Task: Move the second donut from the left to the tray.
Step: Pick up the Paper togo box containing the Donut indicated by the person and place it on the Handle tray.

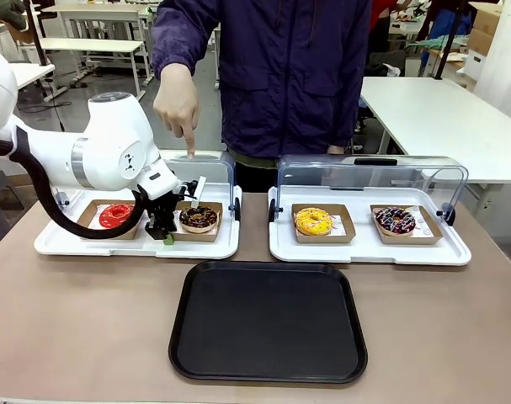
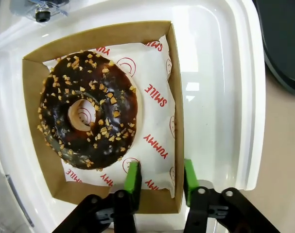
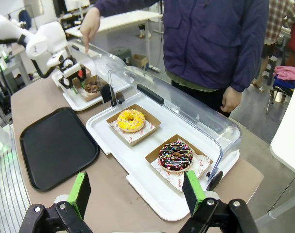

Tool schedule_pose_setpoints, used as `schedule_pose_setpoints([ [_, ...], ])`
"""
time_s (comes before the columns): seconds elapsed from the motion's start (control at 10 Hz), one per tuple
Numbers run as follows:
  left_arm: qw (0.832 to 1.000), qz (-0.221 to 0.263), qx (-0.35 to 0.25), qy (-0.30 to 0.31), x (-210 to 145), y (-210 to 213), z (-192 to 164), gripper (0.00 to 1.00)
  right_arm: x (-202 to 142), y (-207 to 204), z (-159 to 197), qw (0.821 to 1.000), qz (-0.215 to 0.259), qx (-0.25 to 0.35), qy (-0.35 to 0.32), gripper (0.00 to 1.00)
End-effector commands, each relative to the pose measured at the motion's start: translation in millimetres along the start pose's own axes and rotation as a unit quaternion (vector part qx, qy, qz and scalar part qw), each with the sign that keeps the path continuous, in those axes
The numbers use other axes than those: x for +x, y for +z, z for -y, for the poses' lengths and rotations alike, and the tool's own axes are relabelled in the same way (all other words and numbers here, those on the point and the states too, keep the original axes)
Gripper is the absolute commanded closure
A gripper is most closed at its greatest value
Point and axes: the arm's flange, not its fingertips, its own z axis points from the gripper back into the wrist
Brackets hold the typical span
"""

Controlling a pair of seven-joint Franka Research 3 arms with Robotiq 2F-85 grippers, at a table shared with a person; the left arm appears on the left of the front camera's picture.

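Observation:
The chocolate donut with light sprinkles [image 1: 198, 217] [image 2: 86, 109] [image 3: 93, 87] lies in its small brown cardboard tray [image 2: 35, 145] on the left white tray. My left gripper [image 1: 164, 229] [image 2: 161, 174] is down at that cardboard tray's near edge. Its jaws are open and straddle the side wall, one green pad [image 2: 132, 177] inside over the paper and the other outside. The large black tray [image 1: 268, 320] [image 2: 283, 43] [image 3: 57, 145] lies in the middle of the table, nearer me. My right gripper [image 3: 136, 194] hangs wide open off to the near right of the right white tray.
A red donut [image 1: 116, 215] sits left of the chocolate one. A yellow donut [image 1: 313, 221] and a colour-sprinkled dark donut [image 1: 395, 220] sit in the right white tray [image 1: 369, 250] under a raised clear lid. The person's hand [image 1: 179, 105] points down at the left case.

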Motion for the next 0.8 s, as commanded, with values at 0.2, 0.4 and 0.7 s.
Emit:
schedule_pose_setpoints([
  [0.2, 1.000, -0.019, -0.021, 0.001, 2.3, -1.7, -2.5, 1.00, 1.4, -0.8, 2.7, 1.000, 0.016, 0.000, 0.013, 0.00],
  [0.4, 0.999, -0.025, -0.031, -0.002, 3.6, -4.3, -2.6, 1.00, 1.4, -0.8, 2.7, 1.000, 0.016, 0.000, 0.013, 0.00],
  [0.7, 1.000, -0.010, -0.018, -0.007, 1.9, 0.4, -0.5, 1.00, 1.4, -0.8, 2.7, 1.000, 0.016, 0.000, 0.013, 0.00],
])
